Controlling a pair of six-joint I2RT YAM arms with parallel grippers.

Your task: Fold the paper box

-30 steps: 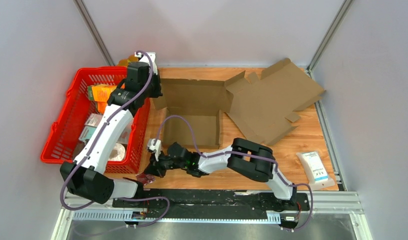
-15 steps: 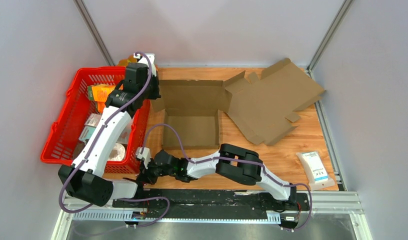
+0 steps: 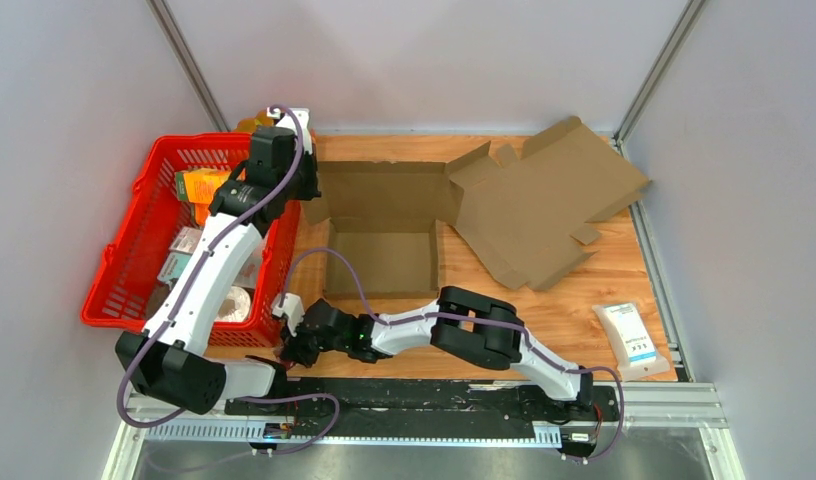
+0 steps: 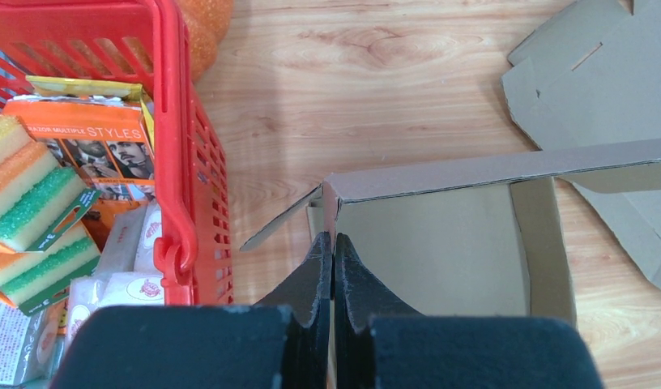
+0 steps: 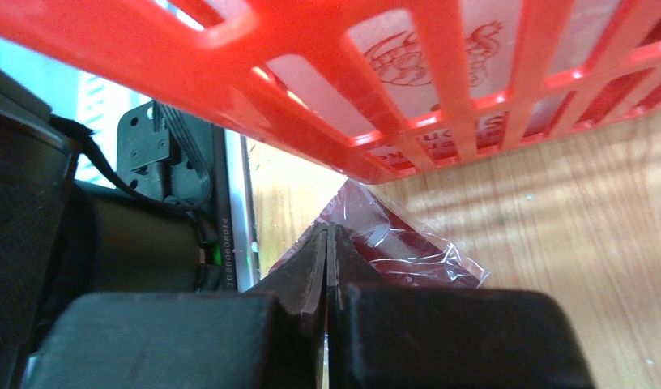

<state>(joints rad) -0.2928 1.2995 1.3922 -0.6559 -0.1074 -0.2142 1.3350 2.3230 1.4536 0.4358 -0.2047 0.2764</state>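
Left claw [image 4: 334,241] is shut on nothing, hovering above a wall of the paper box [image 4: 441,243]; right claw [image 5: 327,231], closed tight, is resting at a red wrapper [image 5: 408,251] under the basket [image 5: 311,32].

Probably a robot lab: grey booth walls [image 3: 424,60], aluminium rails [image 3: 674,405].

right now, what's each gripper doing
left gripper: fingers closed, holding nothing, hovering above the paper box wall
right gripper: fingers closed by a red wrapper; grip cannot be told
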